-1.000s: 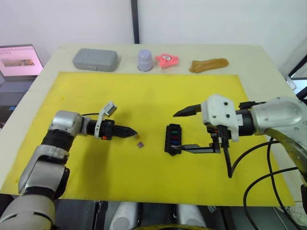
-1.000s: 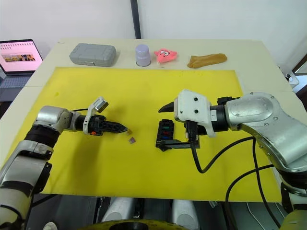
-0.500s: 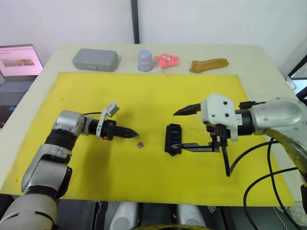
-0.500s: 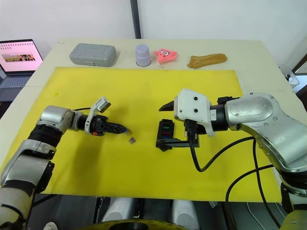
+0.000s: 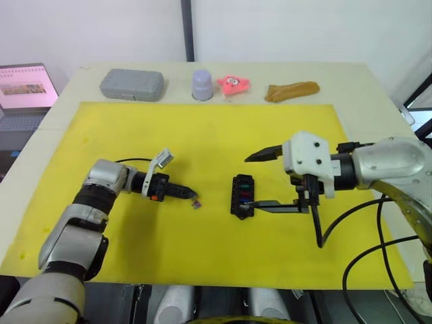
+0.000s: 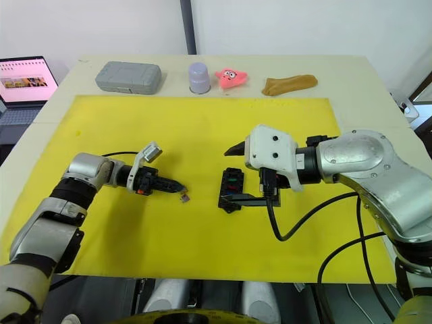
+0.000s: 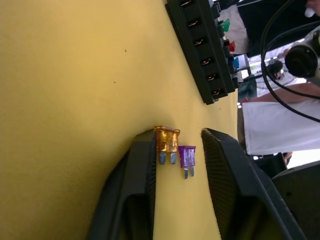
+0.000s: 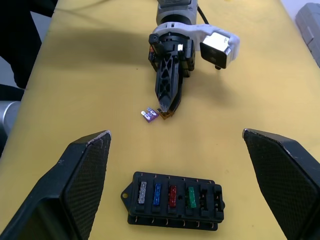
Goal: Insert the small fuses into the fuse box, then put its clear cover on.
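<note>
The black fuse box lies on the yellow mat, with grey, blue, red and green small fuses seated in its slots. Two loose fuses lie left of it: an orange one and a purple one. My left gripper stands open but narrow around the orange fuse, which touches one finger. My right gripper is wide open and is held well above the fuse box. One of its fingers is high above the box's near end. The clear cover is out of view.
Along the table's far edge stand a grey case, a lavender cup, a pink star toy and a brown soft object. A laptop sits off the table's left. A black cable hangs from my right wrist.
My left gripper has come down a little at the two loose fuses, and its fingers have narrowed around the orange one. The right gripper and the fuse box have stayed put.
</note>
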